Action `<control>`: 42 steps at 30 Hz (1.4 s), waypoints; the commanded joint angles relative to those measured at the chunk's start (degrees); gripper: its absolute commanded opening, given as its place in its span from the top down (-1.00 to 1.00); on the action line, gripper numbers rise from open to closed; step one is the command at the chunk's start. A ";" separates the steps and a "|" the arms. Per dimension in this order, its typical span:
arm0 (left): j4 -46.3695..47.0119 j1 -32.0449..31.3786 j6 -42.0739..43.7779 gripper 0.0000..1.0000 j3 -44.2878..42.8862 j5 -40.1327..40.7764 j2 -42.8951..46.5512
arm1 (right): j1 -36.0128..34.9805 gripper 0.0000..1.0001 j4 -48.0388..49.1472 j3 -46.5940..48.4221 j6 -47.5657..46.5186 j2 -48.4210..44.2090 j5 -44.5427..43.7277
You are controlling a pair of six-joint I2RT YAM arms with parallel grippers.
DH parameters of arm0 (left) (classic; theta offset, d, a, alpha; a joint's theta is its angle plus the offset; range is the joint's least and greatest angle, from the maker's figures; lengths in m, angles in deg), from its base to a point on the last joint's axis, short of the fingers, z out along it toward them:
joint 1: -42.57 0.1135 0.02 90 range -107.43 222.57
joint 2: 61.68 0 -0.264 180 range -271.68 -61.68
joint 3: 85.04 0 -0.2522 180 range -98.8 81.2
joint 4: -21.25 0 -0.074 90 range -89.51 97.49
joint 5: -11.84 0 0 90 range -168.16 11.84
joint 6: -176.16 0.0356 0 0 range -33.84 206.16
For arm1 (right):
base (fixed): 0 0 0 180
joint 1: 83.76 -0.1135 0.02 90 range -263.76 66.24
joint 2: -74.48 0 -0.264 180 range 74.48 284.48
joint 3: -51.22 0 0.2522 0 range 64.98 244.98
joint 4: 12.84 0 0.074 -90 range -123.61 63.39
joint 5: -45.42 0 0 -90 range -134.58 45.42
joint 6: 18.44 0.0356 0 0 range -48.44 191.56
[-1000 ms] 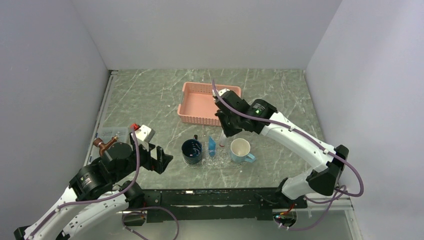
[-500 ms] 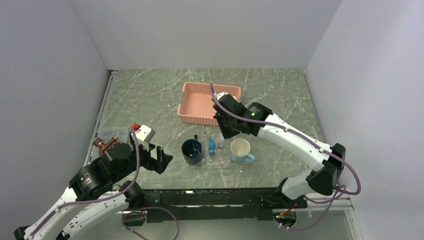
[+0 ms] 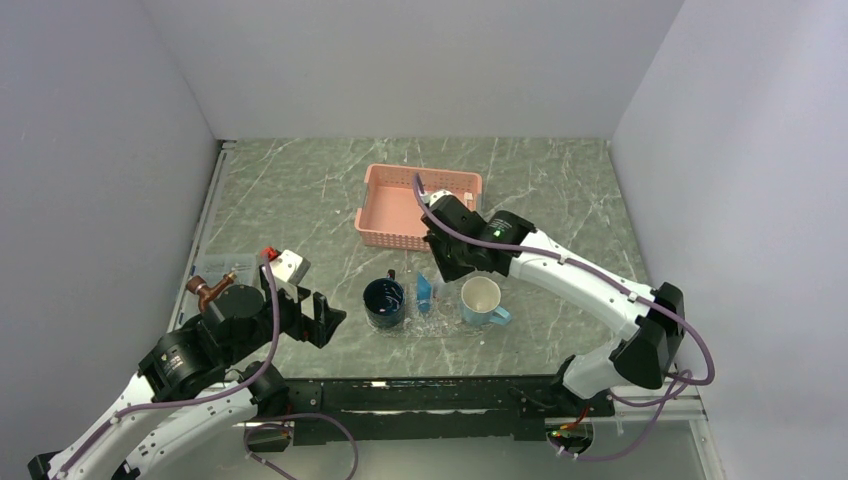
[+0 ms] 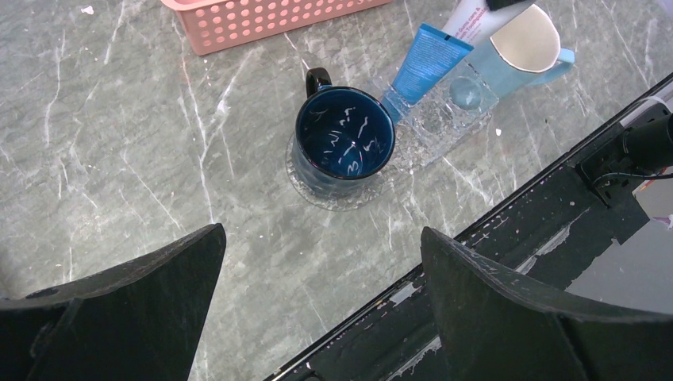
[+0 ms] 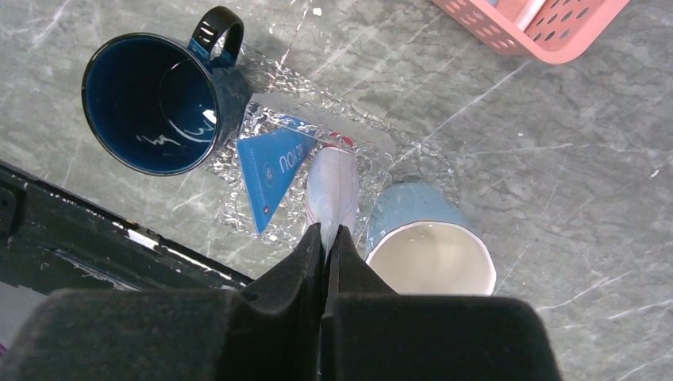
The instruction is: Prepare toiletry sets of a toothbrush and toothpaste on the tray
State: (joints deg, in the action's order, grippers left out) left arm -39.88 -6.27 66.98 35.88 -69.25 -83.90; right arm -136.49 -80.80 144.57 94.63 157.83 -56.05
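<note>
- Right pincer (image 3: 447,272) has come down closer to the tray (image 5: 317,127); it is clamped on a white toothpaste tube (image 5: 332,186).
- Blue toothpaste (image 5: 270,171) lies on the tray in the narrow gap between the dark mug (image 5: 151,103) and the pale mug (image 5: 428,266), with the white tube just beside it.
- Left pincer (image 4: 321,238) gapes wide over the bare table (image 4: 119,159), near its black front edge (image 4: 476,238).

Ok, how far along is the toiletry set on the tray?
Done: a blue toothpaste tube is on the clear tray. In hand: the right claw is shut on a pale item over the tray beside that tube; whether it's a toothbrush is unclear. Left to do: setting it down and releasing. The left claw is open, holding nothing.
</note>
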 commanded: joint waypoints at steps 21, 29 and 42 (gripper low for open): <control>2.80 -0.29 -0.17 -0.99 0.06 0.27 -0.29 | -4.87 1.00 3.34 -3.65 6.77 0.16 -6.83; 2.81 -0.22 -0.18 -0.99 0.06 0.15 -0.38 | -5.34 1.00 2.62 -4.18 8.16 0.21 -10.05; 2.81 -0.22 -0.16 -0.99 0.06 0.12 -0.57 | -5.36 1.00 3.58 -5.93 8.92 0.81 -10.67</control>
State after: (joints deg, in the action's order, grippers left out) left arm -39.44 -6.27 66.98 35.97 -69.25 -84.03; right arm -141.60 -79.01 139.32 102.47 159.18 -65.07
